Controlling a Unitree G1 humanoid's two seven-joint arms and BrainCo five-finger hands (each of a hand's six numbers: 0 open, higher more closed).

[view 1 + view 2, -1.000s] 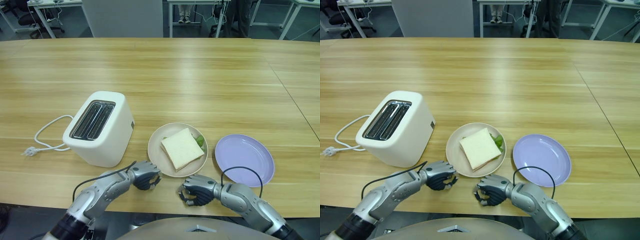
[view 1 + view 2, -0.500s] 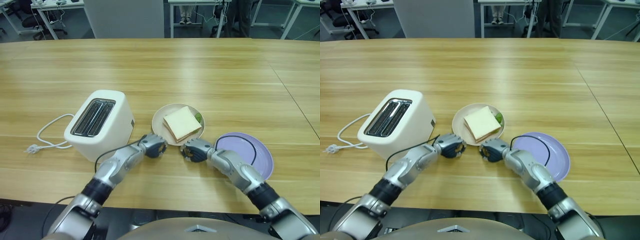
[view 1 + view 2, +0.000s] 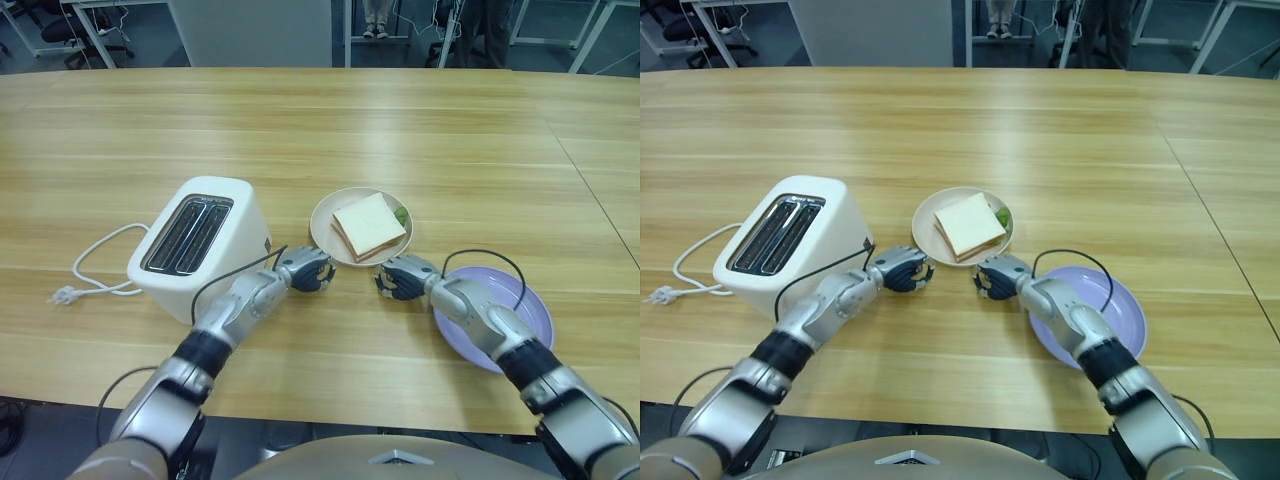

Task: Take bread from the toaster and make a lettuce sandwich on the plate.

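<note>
Since plate [image 3: 322,212] with sandwich [image 3: 368,225] now sits further up-frame, we judge task done; left robot hand [image 3: 305,271], right robot hand [image 3: 403,278] curled, empty.

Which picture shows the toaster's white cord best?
The left eye view: the cord and plug lie well inside the frame, left of the toaster. The right eye view shows the same cord, its plug close to the left edge.

A purple plate [image 3: 526,304] lies on the right of the wooden bench [image 3: 300,120], near the front. A white cabinet [image 3: 250,30] stands beyond the far edge.
</note>
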